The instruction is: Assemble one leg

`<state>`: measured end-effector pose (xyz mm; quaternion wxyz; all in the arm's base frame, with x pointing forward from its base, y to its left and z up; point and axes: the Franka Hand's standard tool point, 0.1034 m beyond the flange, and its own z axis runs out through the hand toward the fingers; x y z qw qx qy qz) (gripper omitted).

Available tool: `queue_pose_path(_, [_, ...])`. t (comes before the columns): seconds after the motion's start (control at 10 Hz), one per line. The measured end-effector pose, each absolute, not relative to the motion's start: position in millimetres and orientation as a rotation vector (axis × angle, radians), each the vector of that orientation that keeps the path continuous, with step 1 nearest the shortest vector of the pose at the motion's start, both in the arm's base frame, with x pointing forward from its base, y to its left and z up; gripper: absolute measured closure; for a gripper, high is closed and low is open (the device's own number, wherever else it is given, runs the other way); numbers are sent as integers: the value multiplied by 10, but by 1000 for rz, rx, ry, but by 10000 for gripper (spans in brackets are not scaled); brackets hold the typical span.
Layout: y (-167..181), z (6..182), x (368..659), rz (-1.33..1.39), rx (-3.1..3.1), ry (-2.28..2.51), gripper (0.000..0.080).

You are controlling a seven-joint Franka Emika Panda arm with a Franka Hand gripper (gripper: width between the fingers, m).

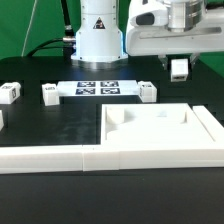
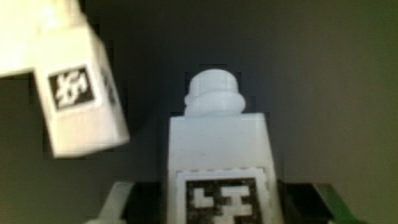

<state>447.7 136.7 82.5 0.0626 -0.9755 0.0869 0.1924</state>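
Observation:
My gripper (image 1: 179, 60) hangs above the table at the exterior view's right, over the bare black table behind the large white panel (image 1: 160, 128). It is shut on a leg (image 1: 179, 68), a small white post with a tag marker. In the wrist view this leg (image 2: 221, 150) stands out between the dark fingers (image 2: 134, 203), its rounded screw tip pointing away and its tag near my gripper (image 2: 222, 208). A second tagged leg (image 2: 71, 90) lies on the black table beyond it.
Three more white legs lie on the table (image 1: 10, 92), (image 1: 50, 93), (image 1: 147, 92). The marker board (image 1: 97, 88) lies in front of the robot base. A long white border wall (image 1: 60, 157) runs along the front edge.

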Motion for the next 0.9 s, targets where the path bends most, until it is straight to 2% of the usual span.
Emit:
queue_pose_path(0.3, [1344,1027,4865,201,-2992,246,510])
queue_pose_path(0.7, [1469,977,4832,-237,-2963,232,509])
queue_pose_path(0.9, [1376,1061,5039,-290,-2982,79,509])
